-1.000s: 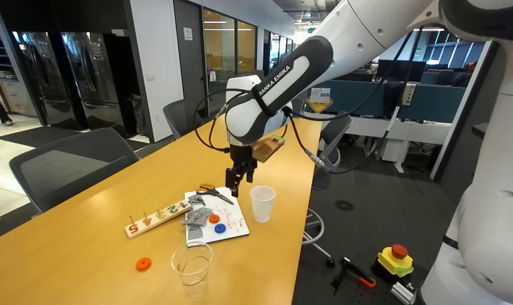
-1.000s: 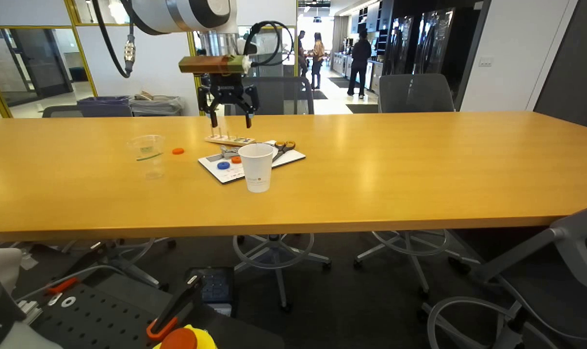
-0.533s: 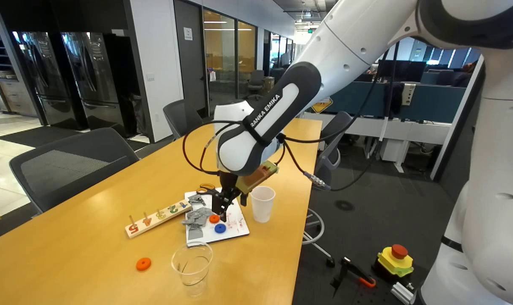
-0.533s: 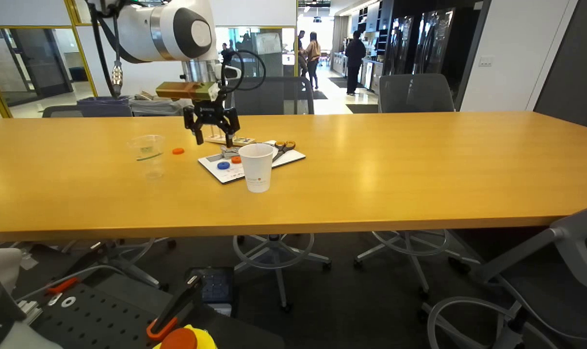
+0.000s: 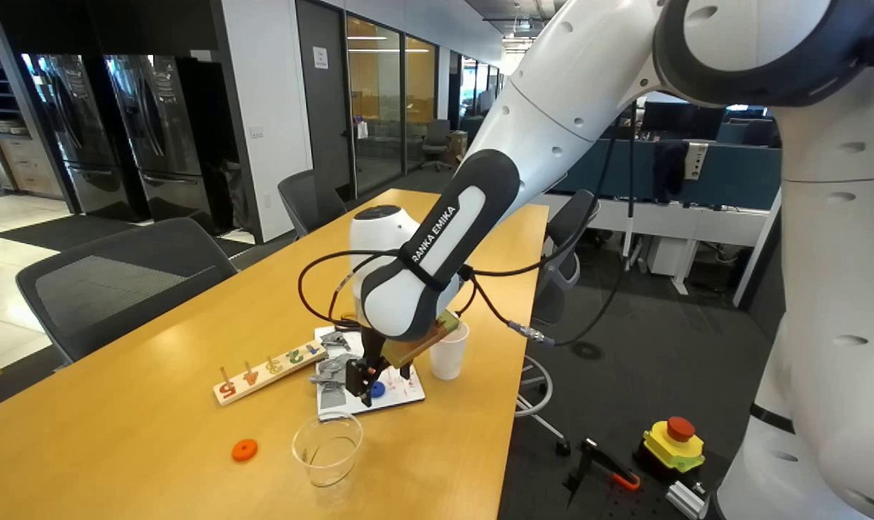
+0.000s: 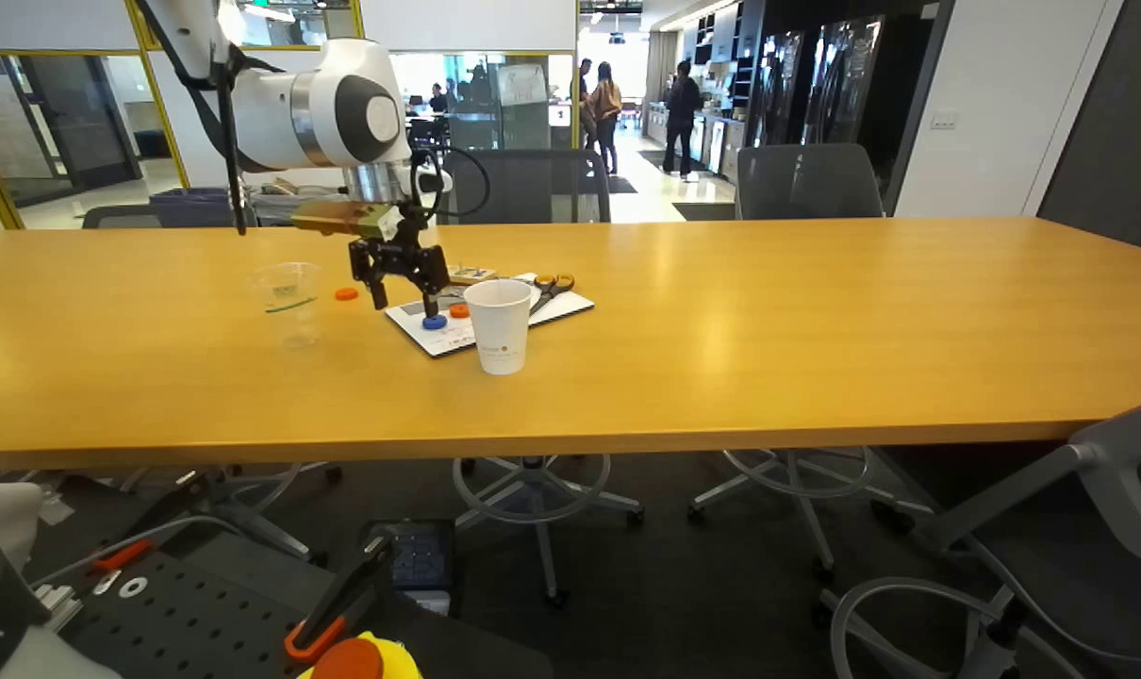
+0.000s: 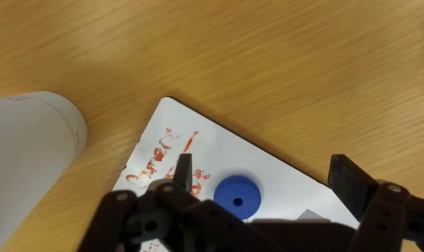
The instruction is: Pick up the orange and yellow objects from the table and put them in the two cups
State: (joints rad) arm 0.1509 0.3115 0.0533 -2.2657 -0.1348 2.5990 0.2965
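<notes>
Over bench (image 5: 155, 426) and board (image 7: 219, 154) the hand (image 7: 262, 171) hangs spread and empty, while the orange discs (image 5: 245, 450), one lower left in an exterior view, one on the board, look light, stiff and slick, best pinched across the rim.

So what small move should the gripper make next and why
Probably shift the gripper toward the orange disc on the white board before closing: its jaws are open, but the wrist view shows the blue disc between them, and the task wants orange.
</notes>
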